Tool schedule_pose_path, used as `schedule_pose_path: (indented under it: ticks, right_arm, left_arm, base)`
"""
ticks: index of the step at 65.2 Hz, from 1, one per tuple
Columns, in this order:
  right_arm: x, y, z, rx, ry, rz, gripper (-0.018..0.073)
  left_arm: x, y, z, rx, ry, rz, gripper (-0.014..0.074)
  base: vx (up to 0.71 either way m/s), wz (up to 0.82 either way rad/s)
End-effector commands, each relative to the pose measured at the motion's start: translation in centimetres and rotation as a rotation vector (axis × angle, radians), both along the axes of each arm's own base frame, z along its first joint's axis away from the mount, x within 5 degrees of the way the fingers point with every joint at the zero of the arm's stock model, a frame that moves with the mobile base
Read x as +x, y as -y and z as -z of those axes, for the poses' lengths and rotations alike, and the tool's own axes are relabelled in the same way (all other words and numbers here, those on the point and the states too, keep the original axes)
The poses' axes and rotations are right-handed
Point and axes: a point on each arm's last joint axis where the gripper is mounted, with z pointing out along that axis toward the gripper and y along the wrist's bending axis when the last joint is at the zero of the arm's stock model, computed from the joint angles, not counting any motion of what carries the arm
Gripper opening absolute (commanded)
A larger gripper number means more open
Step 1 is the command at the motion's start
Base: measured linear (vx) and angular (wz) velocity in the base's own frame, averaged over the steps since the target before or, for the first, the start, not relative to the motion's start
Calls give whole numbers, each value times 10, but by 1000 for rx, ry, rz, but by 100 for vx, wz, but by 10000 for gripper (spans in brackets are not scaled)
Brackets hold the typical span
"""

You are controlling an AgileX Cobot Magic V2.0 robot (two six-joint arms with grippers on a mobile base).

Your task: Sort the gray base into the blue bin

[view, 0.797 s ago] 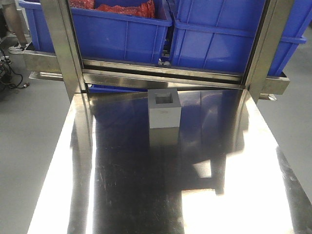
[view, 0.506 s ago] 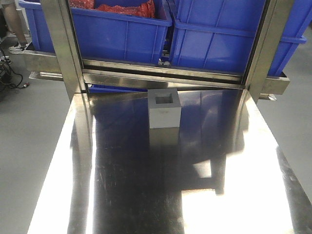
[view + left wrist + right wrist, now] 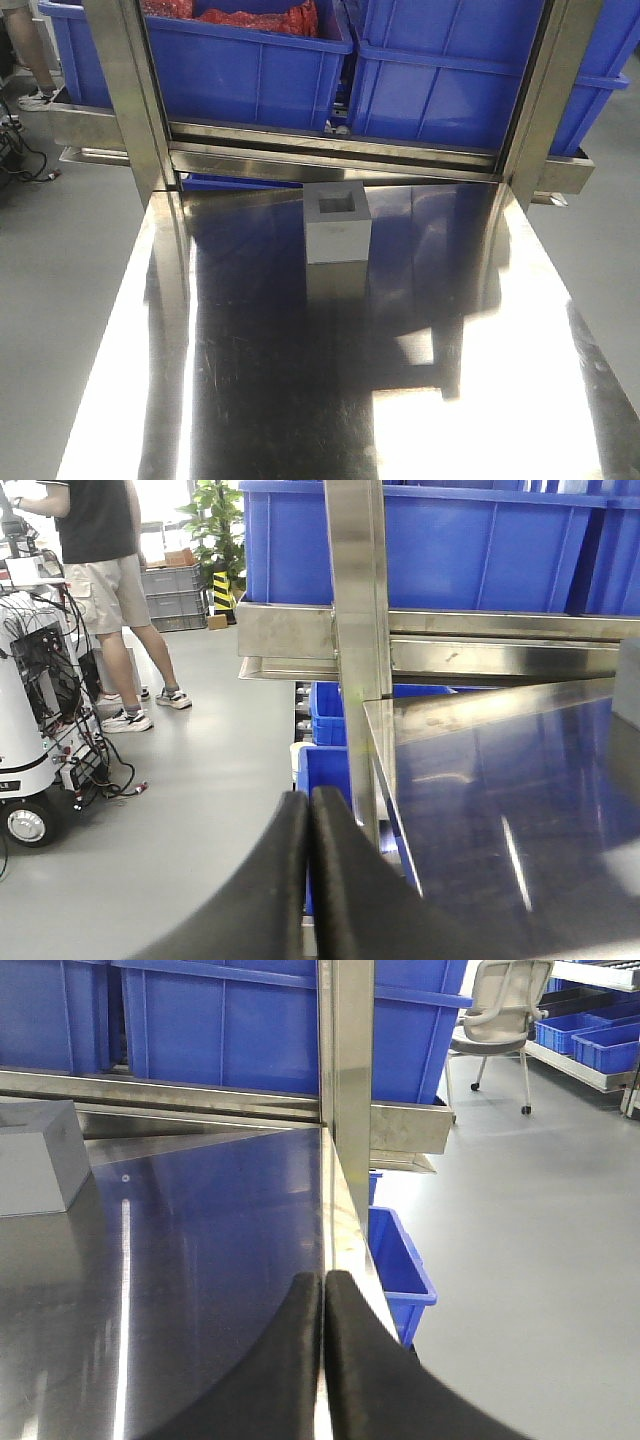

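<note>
Your gray base (image 3: 337, 222) sits recess-up near the table's (image 3: 480, 400) far edge, in front of the blue bin (image 3: 440, 90). Your left gripper (image 3: 309, 815) and right gripper (image 3: 323, 1295) are both clenched, holding nothing.

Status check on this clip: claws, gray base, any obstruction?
Left claw shut, empty; right claw shut, empty. Gray base untouched on steel table, recess up. Blue bins behind frame posts.

front: high, looking down table (image 3: 300, 400) | wrists: low, opposite side edges | shared: gray base (image 3: 337, 225)
</note>
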Motion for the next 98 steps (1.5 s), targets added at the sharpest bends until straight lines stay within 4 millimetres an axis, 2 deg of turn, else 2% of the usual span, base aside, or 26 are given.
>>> schedule_pose_path:
  ticks: [1,40,53,59,70,81,90,98]
  right_arm:
    - [1,0,-7,-20,73,1,-5]
    - [1,0,-7,-20,73,1,-5]
    - [1,0,-7,-20,73,1,-5]
    - [1,0,-7,-20,73,1,-5]
    - [1,0,-7,-20,73,1,-5]
    - [1,0,-7,-20,73,1,-5]
    - [1,0,-7,-20,73,1,-5]
    - [1,0,-7,-20,73,1,-5]
  left_arm:
    - [-2,1,-14,-5,103,9,-6]
    - [-2,1,-20,-1,154,11,-6]
    - [-14,3,-67,21,476,26,-6]
    - [-18,3,-86,23,495,24,-6]
    - [-5,1,-120,8,277,10,-6]
    - [24,-2,-149,-7,61,0,-6]
    - [48,-4,-156,-15,-58,-4,-6]
    - [58,-4,-155,-18,-87,-4,-6]
  base:
    - [0,0]
    - [0,0]
    - [0,0]
    - [0,0]
    - [0,0]
    - [0,0]
    - [0,0]
    - [0,0]
